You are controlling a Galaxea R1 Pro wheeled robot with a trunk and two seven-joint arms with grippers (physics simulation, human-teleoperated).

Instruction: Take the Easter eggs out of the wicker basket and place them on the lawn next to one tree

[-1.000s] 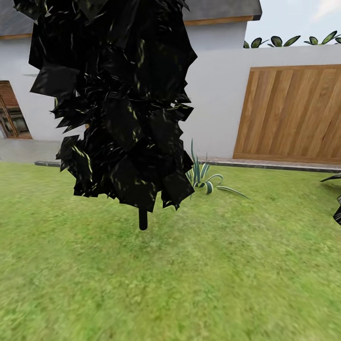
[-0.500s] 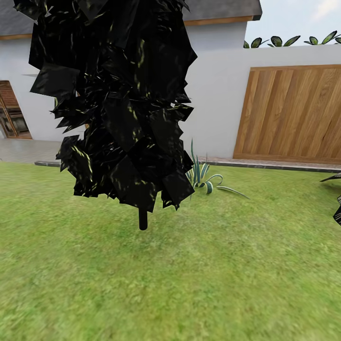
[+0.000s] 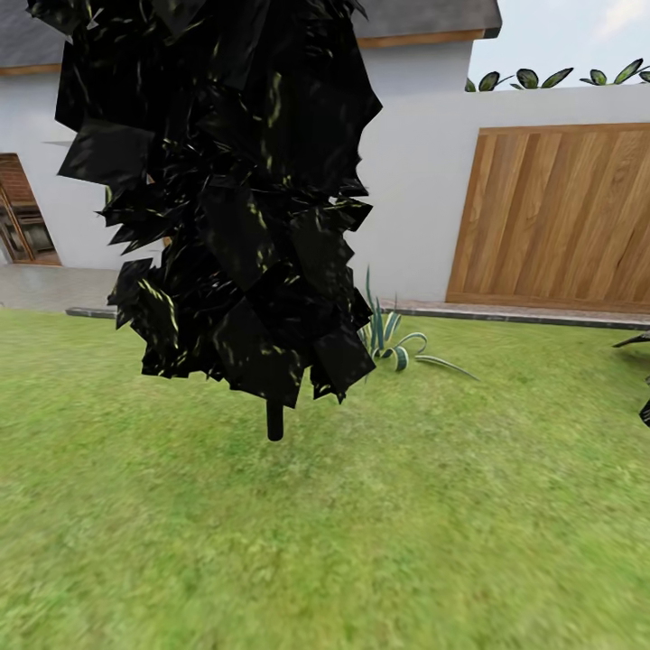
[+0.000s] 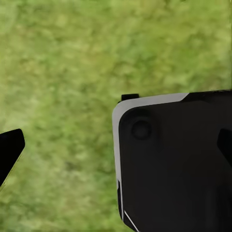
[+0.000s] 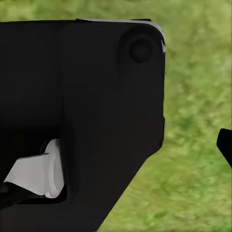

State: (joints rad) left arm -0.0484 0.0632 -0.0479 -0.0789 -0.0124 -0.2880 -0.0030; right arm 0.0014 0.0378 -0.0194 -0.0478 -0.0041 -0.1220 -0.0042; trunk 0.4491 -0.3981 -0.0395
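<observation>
The Easter eggs and the wicker basket are out of view. Bright green lawn (image 3: 406, 533) of the garden spreads across the head view. In the left wrist view my left gripper (image 4: 116, 147) hangs open over grass, one black fingertip (image 4: 10, 147) at each side edge, nothing between them. In the right wrist view my right gripper (image 5: 116, 145) is open too; one fingertip (image 5: 225, 145) shows over grass, and the other is lost against my black body (image 5: 82, 111).
A dark cone-shaped conifer (image 3: 226, 199) on a thin stem (image 3: 274, 422) stands close ahead. Behind it are a spiky striped plant (image 3: 393, 343), a white house wall (image 3: 415, 181), a wooden gate (image 3: 555, 217) and grey paving (image 3: 45, 287). Dark leaves (image 3: 645, 411) poke in at the right.
The whole head picture has shifted very slightly, so the camera moved a little. Nothing in the scene itself has changed.
</observation>
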